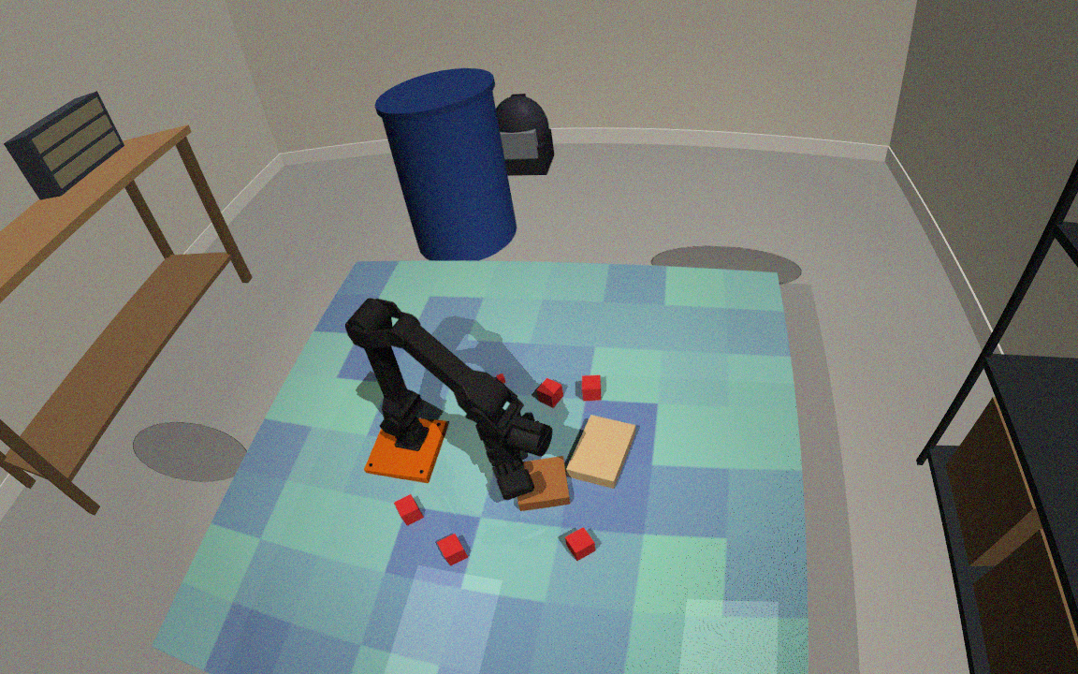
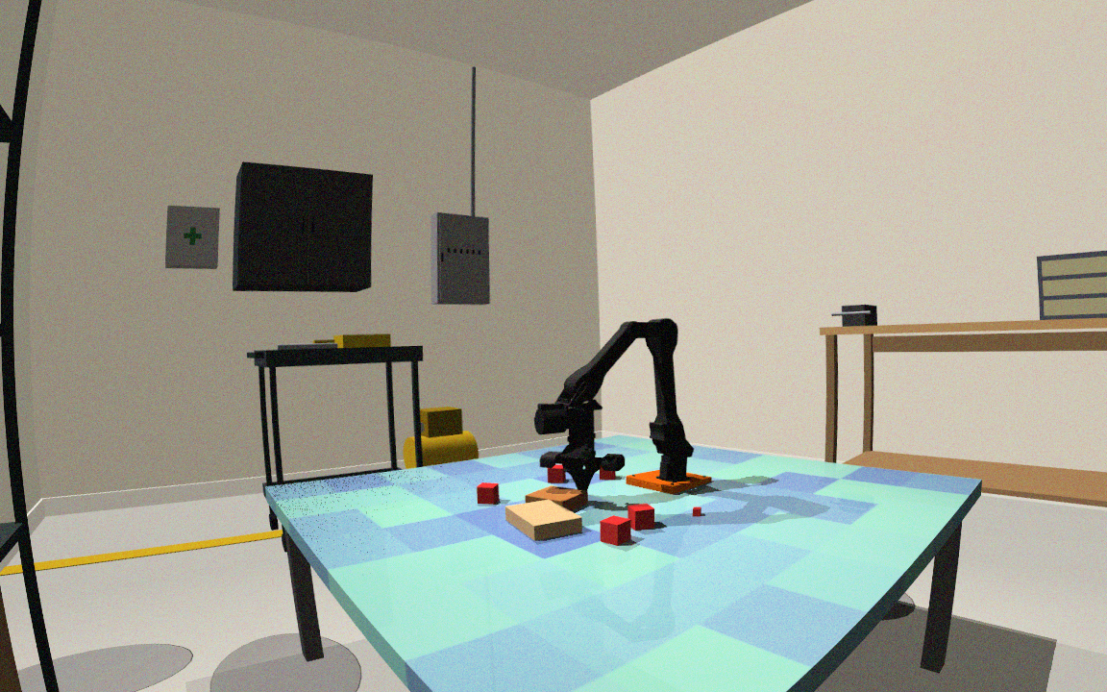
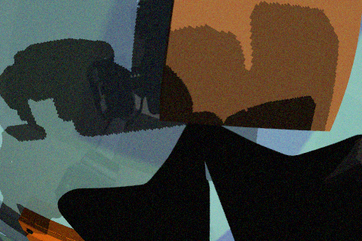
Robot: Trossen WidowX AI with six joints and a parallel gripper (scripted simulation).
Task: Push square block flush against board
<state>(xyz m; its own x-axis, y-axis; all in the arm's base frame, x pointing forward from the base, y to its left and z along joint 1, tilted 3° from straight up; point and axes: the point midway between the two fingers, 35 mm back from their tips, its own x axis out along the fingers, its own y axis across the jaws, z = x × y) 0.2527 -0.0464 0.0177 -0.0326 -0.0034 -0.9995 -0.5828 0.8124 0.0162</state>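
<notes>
A flat brown square block (image 1: 549,484) (image 2: 559,495) (image 3: 262,0) lies on the table. A pale tan board (image 1: 603,449) (image 2: 544,519) lies just to its right in the top view. The block's upper right corner is close to the board's lower left corner, and I cannot tell whether they touch. The block sits at an angle to the board. My gripper (image 1: 517,488) (image 2: 583,479) (image 3: 197,126) is shut and empty, with its fingertips low at the block's left edge.
Several small red cubes (image 1: 408,508) (image 1: 451,548) (image 1: 579,542) lie around the block and board; two more cubes (image 1: 548,391) (image 1: 590,386) lie behind the board. The arm's orange base plate (image 1: 405,452) sits to the left.
</notes>
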